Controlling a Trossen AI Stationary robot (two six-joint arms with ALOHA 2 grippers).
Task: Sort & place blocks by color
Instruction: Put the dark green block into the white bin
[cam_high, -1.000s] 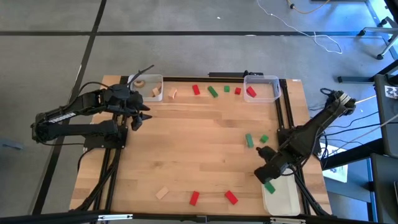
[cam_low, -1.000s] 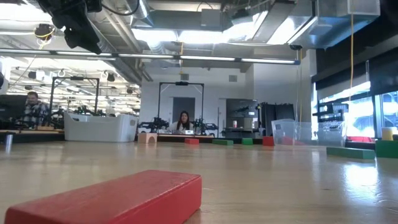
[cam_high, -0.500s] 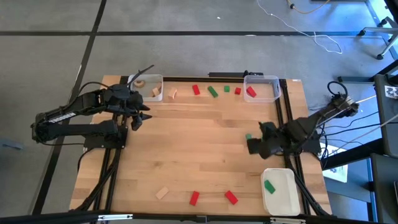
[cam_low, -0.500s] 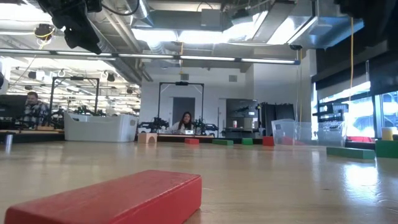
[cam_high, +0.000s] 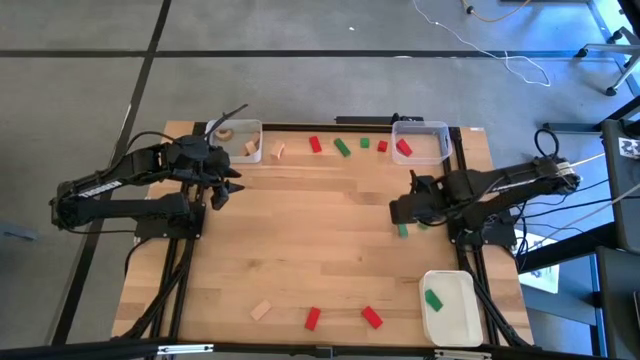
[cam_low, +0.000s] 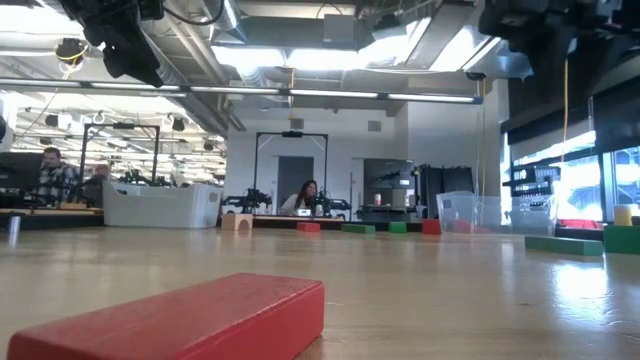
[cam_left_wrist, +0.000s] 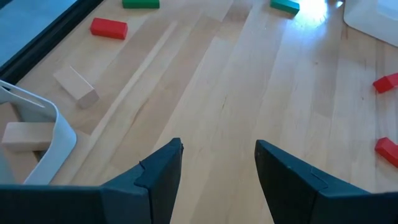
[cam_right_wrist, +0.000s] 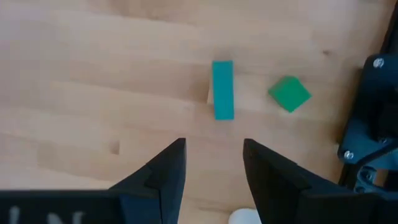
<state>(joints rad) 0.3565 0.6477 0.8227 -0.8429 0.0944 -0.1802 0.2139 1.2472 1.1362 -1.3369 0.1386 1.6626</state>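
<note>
My right gripper is open and empty, above the table near two green blocks at the right side. One is long and one small. Both lie flat on the wood, ahead of the fingers. Another green block lies in the white tray. My left gripper is open and empty, above the table beside the far-left clear bin. That bin holds tan blocks. A red block lies in the far-right clear bin.
Loose blocks lie along the far edge: tan, red, green, green and red. Near the front edge lie a tan block and two red ones. People sit in the room behind.
My right gripper has gone from over the white tray at the near right toward the far edge and a little left. It is now over the two green blocks. The green block in the tray has stayed there.
</note>
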